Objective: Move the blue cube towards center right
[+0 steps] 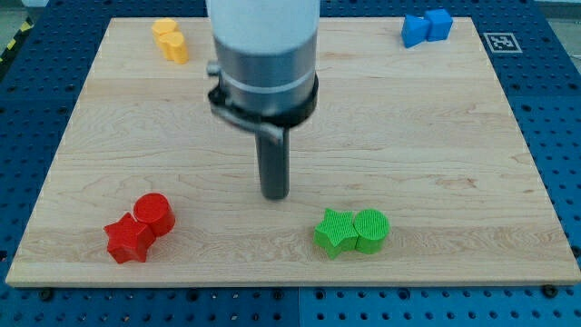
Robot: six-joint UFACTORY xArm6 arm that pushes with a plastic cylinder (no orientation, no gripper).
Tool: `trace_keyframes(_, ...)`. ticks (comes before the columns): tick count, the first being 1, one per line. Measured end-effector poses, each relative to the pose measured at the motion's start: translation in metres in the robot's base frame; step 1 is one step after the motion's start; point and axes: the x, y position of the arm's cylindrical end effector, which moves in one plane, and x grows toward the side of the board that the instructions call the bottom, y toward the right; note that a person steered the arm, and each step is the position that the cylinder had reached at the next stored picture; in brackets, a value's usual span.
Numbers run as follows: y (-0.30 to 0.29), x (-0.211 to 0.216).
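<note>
The wooden counter (pixel 436 163) fills most of the view, lying on a blue perforated base (pixel 554 109). Over it stands the arm (pixel 263 54), upright, its pale body cut off by the view's top, a dark collar below, then the straight dark rod. There is no pincer on this arm, so nothing opens or closes; my tip (pixel 275 196) rests on the counter, well apart from every block.

From my tip, the green pair lies nearest, toward the view's lower right: a green star-like block (pixel 335 232) touching a green cylinder (pixel 371 229). Toward the lower left, a red star-like block (pixel 128 240) touches a red cylinder (pixel 154 213).

Far toward the upper right of my tip, near the counter's corner, the blue cube (pixel 438 24) touches another blue block (pixel 416 31) whose shape is unclear; the cube's edges run roughly square to the counter's edges, with no evident long axis. Toward the upper left are two touching yellow blocks (pixel 170 40), shapes hard to make out.
</note>
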Motion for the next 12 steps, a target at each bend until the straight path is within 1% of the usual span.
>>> trace_keyframes(1, 0.032, -0.033)
trace_keyframes(2, 0.061, -0.037)
trace_keyframes(3, 0.061, -0.037)
trace_keyframes(4, 0.061, -0.050)
trace_keyframes(5, 0.061, -0.100)
trace_keyframes(6, 0.066, -0.174)
trace_keyframes(7, 0.081, -0.256)
trace_keyframes(8, 0.113, -0.313)
trace_keyframes(9, 0.145, -0.313)
trace_keyframes(10, 0.200, -0.315)
trace_keyframes(12, 0.260, -0.315)
